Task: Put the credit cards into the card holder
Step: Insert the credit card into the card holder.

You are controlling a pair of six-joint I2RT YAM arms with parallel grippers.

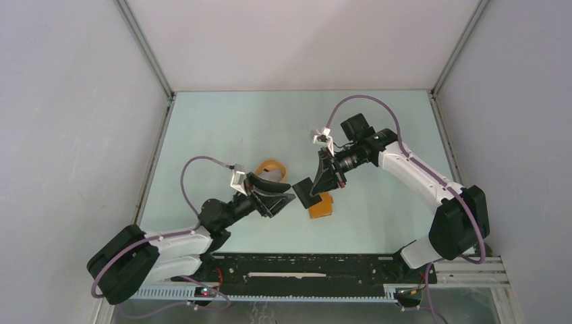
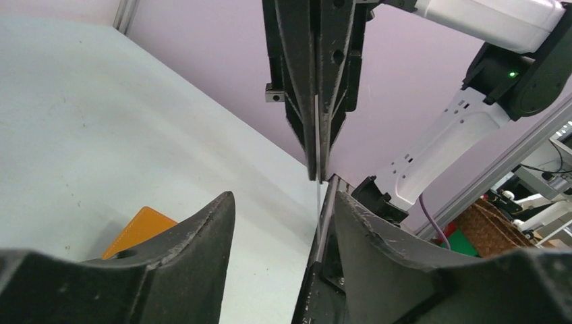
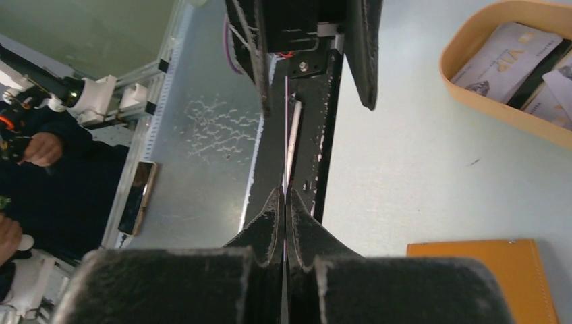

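My right gripper is shut on a thin card and holds it on edge above the table. The card looks dark from above and shows edge-on in the left wrist view and the right wrist view. My left gripper is open, and the card's free end reaches between its jaws, close to the right finger. The orange card holder lies flat and closed on the table below the card; it also shows in the wrist views. More pale cards lie in the oval tray.
The oval orange tray sits just behind my left gripper, partly hidden by it; its rim shows at the upper right of the right wrist view. White enclosure walls stand at the left, right and back. The black mounting rail runs along the near edge.
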